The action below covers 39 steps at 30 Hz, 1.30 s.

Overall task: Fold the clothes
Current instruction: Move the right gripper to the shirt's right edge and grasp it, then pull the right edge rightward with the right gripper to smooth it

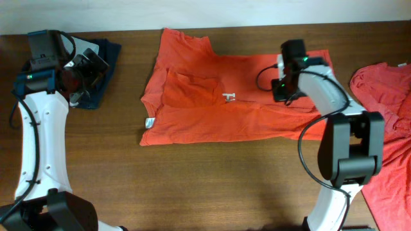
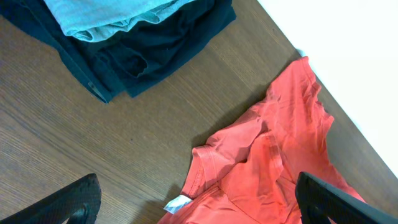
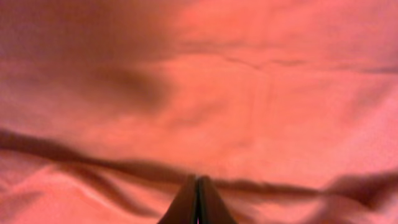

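Observation:
An orange-red T-shirt [image 1: 212,109] lies partly folded in the middle of the table, with a bit of white print [image 1: 229,97] and a small white label [image 1: 149,122] showing. My right gripper [image 1: 284,88] is down on its right part. In the right wrist view its fingers [image 3: 198,182] are shut together on a crease of the shirt's fabric [image 3: 249,93]. My left gripper [image 1: 87,64] is open and empty at the far left, above the table. Its fingers [image 2: 199,208] frame the shirt's left edge [image 2: 280,155] and the label [image 2: 177,204]. A second orange-red shirt [image 1: 385,128] lies crumpled at the right edge.
A dark navy folded garment [image 1: 109,54] sits at the back left under my left arm. It also shows in the left wrist view [image 2: 155,56] with a pale grey-green garment [image 2: 106,15] on top. Bare wood table [image 1: 212,179] lies in front of the shirt.

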### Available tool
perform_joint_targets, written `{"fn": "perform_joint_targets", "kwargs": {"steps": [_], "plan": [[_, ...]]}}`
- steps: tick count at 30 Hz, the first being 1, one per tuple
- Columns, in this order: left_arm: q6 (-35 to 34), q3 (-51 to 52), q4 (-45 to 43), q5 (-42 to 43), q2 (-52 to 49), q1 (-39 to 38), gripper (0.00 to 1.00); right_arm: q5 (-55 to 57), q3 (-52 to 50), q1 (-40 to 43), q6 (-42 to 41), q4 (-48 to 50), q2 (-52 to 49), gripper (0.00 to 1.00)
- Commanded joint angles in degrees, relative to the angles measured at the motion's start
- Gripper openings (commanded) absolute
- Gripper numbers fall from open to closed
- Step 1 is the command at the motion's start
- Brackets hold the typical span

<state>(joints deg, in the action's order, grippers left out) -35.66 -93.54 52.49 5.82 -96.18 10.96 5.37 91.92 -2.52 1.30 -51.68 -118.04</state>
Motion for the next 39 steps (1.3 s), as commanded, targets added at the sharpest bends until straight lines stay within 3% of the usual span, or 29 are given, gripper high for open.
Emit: {"fn": "perform_joint_targets", "kwargs": {"steps": [1,6,9,20,34,39], "plan": [[-0.35,-1.03,-0.11,0.42,-0.90,0.17,0.99,0.59,4.24,1.31,-0.31,-5.20,0.48,0.04],[-0.35,-1.03,-0.11,0.42,-0.90,0.17,0.99,-6.60,4.68,2.62,-0.31,-15.08,0.26,0.04],[-0.35,-1.03,-0.09,0.42,-0.90,0.17,0.99,-7.15,1.75,2.64,-0.31,-15.45,0.24,0.04],[-0.35,-1.03,-0.11,0.42,-0.90,0.17,0.99,-7.30,-11.08,2.60,-0.31,-1.38,0.24,0.04],[-0.35,-1.03,-0.09,0.42,-0.90,0.20,0.99,-1.70,-11.54,2.93,-0.31,22.08,0.26,0.05],[-0.35,-1.03,-0.11,0.42,-0.90,0.17,0.99,-1.68,-3.61,4.48,-0.31,16.57,0.94,0.09]]}}
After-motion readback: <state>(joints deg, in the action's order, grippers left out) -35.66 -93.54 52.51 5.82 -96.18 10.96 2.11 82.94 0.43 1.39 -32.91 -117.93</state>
